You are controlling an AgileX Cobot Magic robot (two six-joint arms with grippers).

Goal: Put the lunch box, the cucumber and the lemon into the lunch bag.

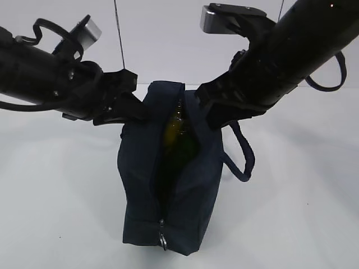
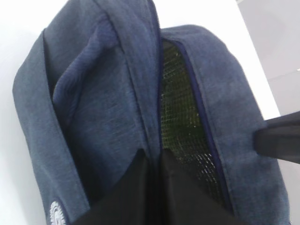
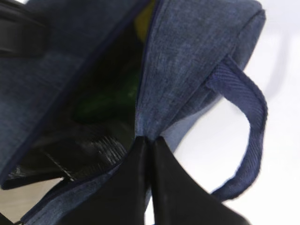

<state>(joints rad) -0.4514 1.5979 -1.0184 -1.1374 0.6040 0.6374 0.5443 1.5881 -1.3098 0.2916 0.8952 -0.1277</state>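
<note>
Both pinched shut on lunch bag (image 1: 168, 185) fabric: left gripper (image 2: 154, 161) on one zipper lip, right gripper (image 3: 149, 140) on the opposite, spreading the mouth. Between the fingers, inside: cucumber (image 1: 180, 147), lemon (image 3: 146, 14). Lunch box unseen.
</note>
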